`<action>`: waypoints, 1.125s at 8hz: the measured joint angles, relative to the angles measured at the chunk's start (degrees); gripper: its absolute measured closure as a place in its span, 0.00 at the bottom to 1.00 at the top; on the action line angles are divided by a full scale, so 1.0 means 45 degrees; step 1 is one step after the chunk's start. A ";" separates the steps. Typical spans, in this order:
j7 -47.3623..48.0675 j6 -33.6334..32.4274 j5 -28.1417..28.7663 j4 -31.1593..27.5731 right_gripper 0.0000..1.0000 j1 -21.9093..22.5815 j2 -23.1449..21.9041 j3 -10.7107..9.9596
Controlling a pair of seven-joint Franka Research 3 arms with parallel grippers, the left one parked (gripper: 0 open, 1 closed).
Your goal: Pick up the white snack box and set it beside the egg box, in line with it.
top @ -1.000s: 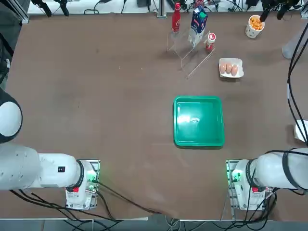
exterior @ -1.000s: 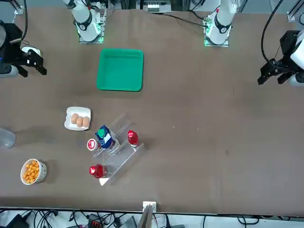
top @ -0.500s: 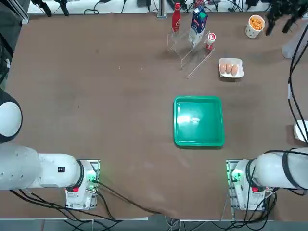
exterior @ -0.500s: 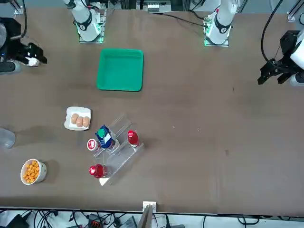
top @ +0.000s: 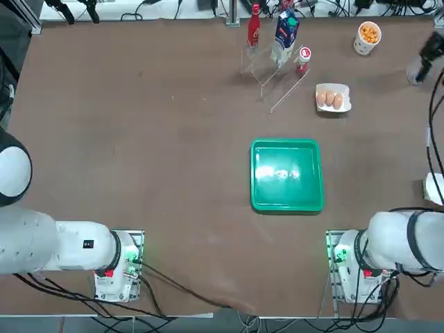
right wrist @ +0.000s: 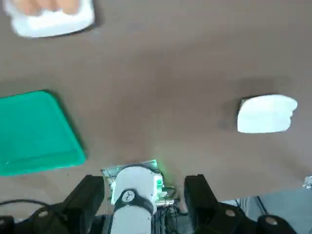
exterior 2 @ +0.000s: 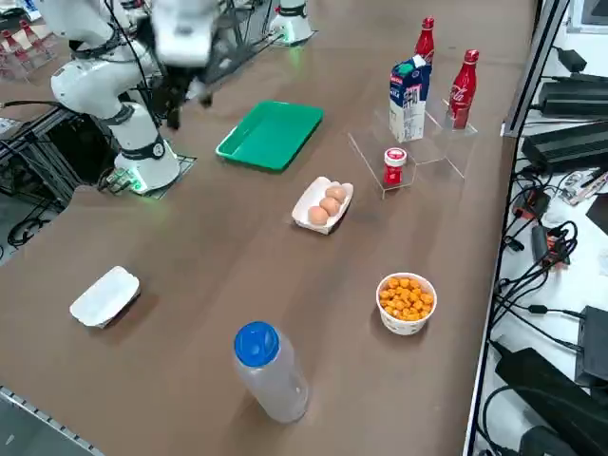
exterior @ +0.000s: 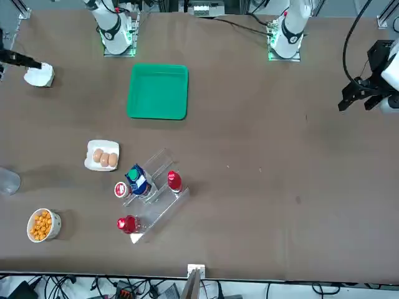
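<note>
Hovering above the table — right gripper spread wide, grasping nothing | white snack box — lying apart from egg box

The right gripper, at the right arm's end, is black and angular, with round screws beside the jaws. Farther back from the jaws, rounded white casing carries dark bands and black cables.

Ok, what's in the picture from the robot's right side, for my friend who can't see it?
A closed white snack box sits apart from an open egg box with brown eggs, near a blue-capped bottle, a cup of orange snacks and a green tray.
</note>
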 joint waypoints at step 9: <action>-0.4336 1.2505 -0.1859 -0.7907 0.00 -0.7440 0.1529 -0.0011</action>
